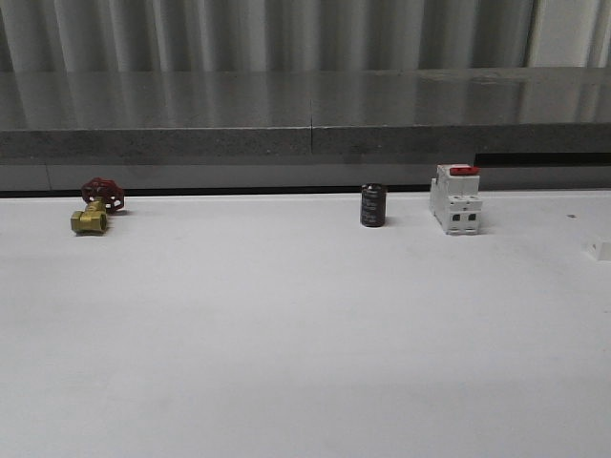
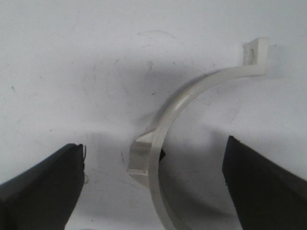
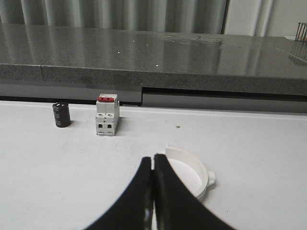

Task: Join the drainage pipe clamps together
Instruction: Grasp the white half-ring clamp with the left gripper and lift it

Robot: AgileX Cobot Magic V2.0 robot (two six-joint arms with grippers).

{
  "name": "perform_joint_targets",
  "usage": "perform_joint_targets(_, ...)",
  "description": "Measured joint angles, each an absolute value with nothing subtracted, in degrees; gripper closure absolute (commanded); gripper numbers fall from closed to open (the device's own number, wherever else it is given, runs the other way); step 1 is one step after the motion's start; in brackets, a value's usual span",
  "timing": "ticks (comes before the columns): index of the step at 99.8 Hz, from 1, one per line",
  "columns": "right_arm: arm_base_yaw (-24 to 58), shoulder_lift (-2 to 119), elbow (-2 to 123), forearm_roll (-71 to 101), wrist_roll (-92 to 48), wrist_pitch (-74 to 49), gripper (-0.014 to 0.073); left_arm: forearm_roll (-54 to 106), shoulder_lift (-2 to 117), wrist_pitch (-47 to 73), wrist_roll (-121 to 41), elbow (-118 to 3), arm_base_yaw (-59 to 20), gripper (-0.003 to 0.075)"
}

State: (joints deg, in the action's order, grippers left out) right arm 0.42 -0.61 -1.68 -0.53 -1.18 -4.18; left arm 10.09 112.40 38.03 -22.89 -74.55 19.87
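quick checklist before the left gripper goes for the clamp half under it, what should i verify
1. Left gripper open: ok, its dark fingers stand wide apart.
2. Clamp half between those fingers: ok, the band lies on the white table in the gap, touching neither finger.
3. Band lying free: ok, nothing rests on the visible part; its lower end runs out of view.
4. Second clamp half located: ok, it sits just beyond the right gripper.
5. Right gripper ready to pick: not ok, its fingers are closed together on nothing.
6. Breaker and black cylinder out of the way: ok, both stand far back near the table's rear edge.
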Motion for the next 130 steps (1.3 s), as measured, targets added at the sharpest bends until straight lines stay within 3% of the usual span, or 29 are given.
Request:
perform_joint_targets(39,0.42,-0.61,-1.68,-0.53,-1.18,-4.18,0.066,9.69,115.99,36.32,-22.97,-74.89,19.87,0.0143)
perform_joint_targets(49,0.42,-0.61,-1.68,-0.53,-1.18,-4.18,0.066,9.69,116.12,36.32,-22.97,-74.99,19.87,0.0174)
perform_joint_targets(56,0.42,-0.61,-1.68,-0.53,-1.18,-4.18,0.066,9.69,116.12,36.22,-22.97,-74.97,19.87,0.0251)
perform_joint_targets(73,0.42,-0.61,-1.68,-0.53,-1.18,-4.18,0.066,9.69,116.12,36.2,-22.97,-74.97,19.87,0.0549)
perform_joint_targets(82,0.42,-0.61,-1.68,-0.53,-1.18,-4.18,0.066,9.69,116.12,36.2,-22.97,-74.97,19.87,0.0636)
perform_joint_targets(110,0.42,-0.61,-1.68,-0.53,-1.18,-4.18,0.066,13.17,114.16,37.87,-22.75,-74.97,19.49,0.0639)
perform_joint_targets(130,0.42,-0.61,-1.68,-0.53,-1.18,-4.18,0.066,13.67,108.27,44.22,-17.74,-74.97,14.36,0.0639)
